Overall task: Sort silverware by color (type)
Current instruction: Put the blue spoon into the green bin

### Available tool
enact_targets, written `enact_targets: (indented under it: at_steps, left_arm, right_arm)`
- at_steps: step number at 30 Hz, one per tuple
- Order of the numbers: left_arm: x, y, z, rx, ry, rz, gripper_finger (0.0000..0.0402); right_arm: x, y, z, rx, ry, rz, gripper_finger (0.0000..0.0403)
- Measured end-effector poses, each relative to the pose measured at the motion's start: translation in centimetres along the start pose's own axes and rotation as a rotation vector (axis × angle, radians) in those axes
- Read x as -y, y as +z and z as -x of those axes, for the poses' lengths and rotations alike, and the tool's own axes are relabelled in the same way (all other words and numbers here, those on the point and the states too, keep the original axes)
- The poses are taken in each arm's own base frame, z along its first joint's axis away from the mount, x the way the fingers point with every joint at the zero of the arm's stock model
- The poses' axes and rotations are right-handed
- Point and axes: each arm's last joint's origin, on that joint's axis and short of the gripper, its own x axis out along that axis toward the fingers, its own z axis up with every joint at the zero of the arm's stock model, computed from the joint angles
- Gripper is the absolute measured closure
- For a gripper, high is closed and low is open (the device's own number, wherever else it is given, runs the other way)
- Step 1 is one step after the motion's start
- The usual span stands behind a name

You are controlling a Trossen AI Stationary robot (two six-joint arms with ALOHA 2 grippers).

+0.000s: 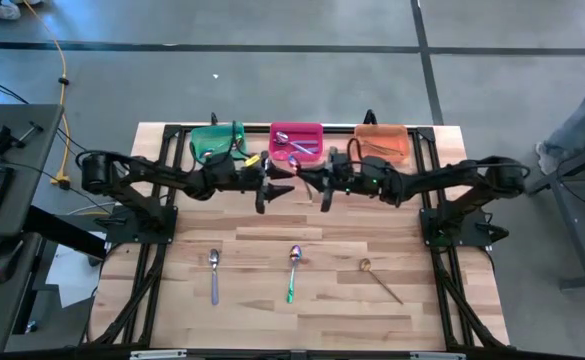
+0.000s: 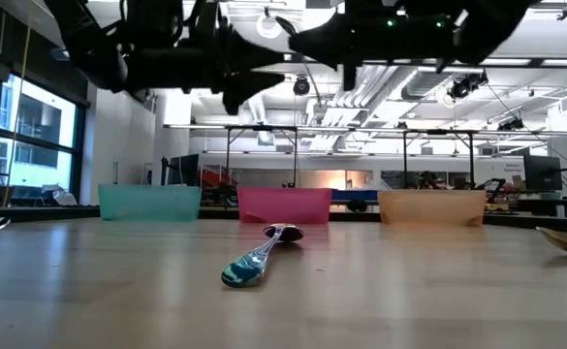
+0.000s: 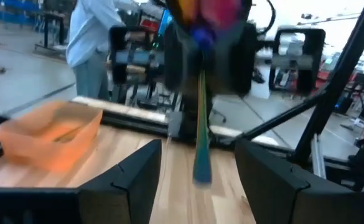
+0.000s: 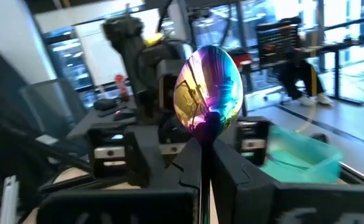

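Spoons on the near worktop (image 1: 302,325): lavender-handled spoon (image 1: 214,274) left, green-handled spoon (image 1: 293,272) centre, gold spoon (image 1: 380,279) right, all well apart. Low view shows the green-handled one lying flat. Farther back, both arms meet mid-air above the worktop centre, just in front of the bins. Right gripper (image 4: 203,158) has fingers pressed together, pinching an iridescent spoon (image 4: 209,87), bowl up. Left gripper (image 3: 197,165) has fingers spread either side of that spoon's green handle, not touching it. At the far edge: teal bin (image 1: 217,142), pink bin (image 1: 297,143) holding several spoons, orange bin (image 1: 382,143). A person (image 3: 94,43) stands beyond the worktop.
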Motion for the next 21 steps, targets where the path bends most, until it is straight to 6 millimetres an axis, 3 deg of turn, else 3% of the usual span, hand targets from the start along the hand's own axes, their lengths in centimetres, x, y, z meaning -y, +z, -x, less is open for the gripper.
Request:
enact_targets:
  at_steps: [14, 17, 21]
  left_arm:
    - [0.0, 1.4, -0.5, 0.053, -0.078, 0.005, 0.021]
    - [0.1, 1.6, -0.5, 0.074, -0.084, -0.002, 0.0234]
    - [0.2, 1.5, -0.5, 0.061, -0.124, -0.007, 0.0307]
  right_arm:
    - [-0.6, 0.7, -3.8, 0.013, 0.131, 0.041, 0.0403]
    - [-0.6, 0.8, -3.8, 0.019, 0.135, 0.047, 0.0403]
    - [-0.6, 0.8, -3.8, 0.026, 0.137, 0.058, 0.0403]
